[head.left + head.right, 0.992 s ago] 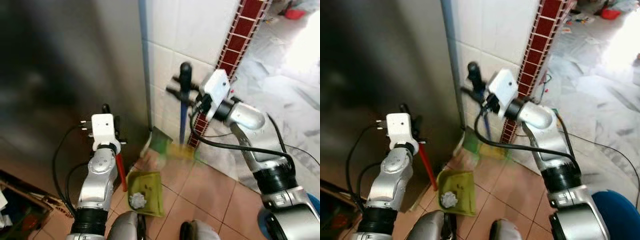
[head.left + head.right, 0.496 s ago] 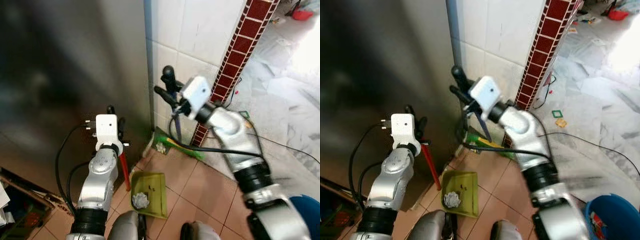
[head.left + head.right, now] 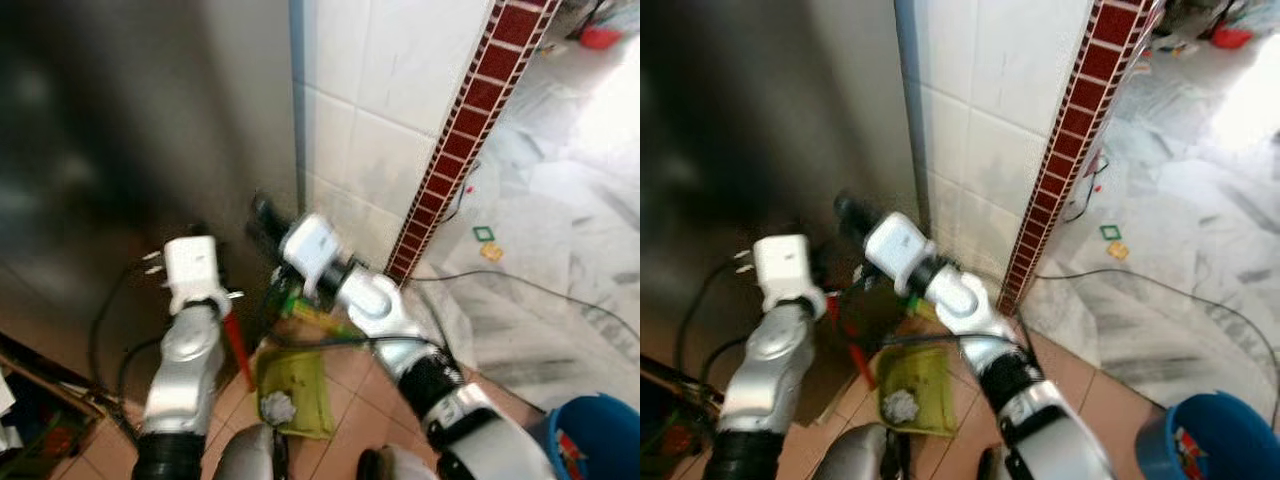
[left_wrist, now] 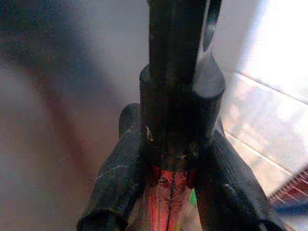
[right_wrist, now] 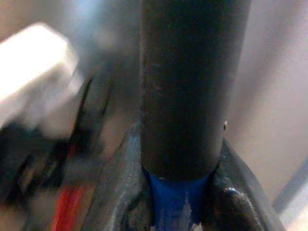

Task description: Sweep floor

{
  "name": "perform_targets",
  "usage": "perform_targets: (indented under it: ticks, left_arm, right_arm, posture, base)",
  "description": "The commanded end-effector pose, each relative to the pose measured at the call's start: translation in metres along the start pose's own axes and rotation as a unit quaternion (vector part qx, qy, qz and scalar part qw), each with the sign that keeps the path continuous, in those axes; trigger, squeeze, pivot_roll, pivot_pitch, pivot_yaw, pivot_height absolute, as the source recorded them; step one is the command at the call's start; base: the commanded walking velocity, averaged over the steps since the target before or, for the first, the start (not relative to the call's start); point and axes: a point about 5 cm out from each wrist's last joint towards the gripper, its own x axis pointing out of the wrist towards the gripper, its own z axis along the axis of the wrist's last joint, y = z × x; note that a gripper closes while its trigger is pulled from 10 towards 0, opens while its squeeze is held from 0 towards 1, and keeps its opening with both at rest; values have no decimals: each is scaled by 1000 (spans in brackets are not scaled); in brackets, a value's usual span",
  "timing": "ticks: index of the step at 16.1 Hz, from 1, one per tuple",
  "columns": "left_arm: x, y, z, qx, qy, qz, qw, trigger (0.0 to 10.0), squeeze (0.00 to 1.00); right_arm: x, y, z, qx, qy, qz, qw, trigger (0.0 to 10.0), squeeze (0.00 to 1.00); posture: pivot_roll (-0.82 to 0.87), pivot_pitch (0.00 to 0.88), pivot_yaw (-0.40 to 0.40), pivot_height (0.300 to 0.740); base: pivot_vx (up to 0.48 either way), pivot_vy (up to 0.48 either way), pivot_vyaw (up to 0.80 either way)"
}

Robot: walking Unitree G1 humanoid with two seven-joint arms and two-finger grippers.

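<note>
A green dustpan [image 3: 292, 378] lies on the orange tiles with a crumpled white wad [image 3: 277, 407] in it. Its red handle [image 3: 237, 345] rises to my left gripper [image 4: 171, 187], which is shut on the handle's black end cap. My right arm reaches across to the left, and my right gripper [image 5: 179, 192] is shut on the broom's black grip above its blue shaft. The broom's black top [image 3: 262, 214] sticks up beside the steel panel. Its green head [image 3: 284, 296] is blurred, just beyond the dustpan's far edge.
A dark steel panel [image 3: 120, 130] stands on the left and meets a white tiled wall [image 3: 380, 100] with a red brick strip [image 3: 450, 160]. A black cable [image 3: 560, 295] runs over the marble floor. A blue bucket [image 3: 590, 440] stands at the near right.
My right arm has swung the broom leftward from the tiled wall to just above the dustpan. The left arm still holds the dustpan handle. The view has shifted slightly.
</note>
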Motion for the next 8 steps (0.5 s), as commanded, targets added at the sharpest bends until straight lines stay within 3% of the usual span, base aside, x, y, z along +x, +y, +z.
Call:
perform_targets:
  ticks: [1,3,6,8]
  left_arm:
    - [-2,9,8,12,-22,20,999,10000,0]
    - [-6,8,4,11,-16,20,1000,10000,0]
    - [-4,2,4,9,-15,12,1000,10000,0]
    - [-1,2,6,10,-16,4,1000,10000,0]
  right_arm:
    - [-3,3,-1,-26,-4,26,999,10000,0]
    - [-18,-3,-8,-46,8,44,998,10000,0]
    - [-56,-25,-15,-89,36,68,993,10000,0]
    - [-94,-30,-14,-95,74,126,985,10000,0]
  posture:
    - [112,32,-10,740]
    - [93,33,-8,740]
    - [51,38,8,740]
    - [19,39,21,740]
  base:
    - [0,0,0]
    - [0,0,0]
    - [0,0,0]
    - [0,0,0]
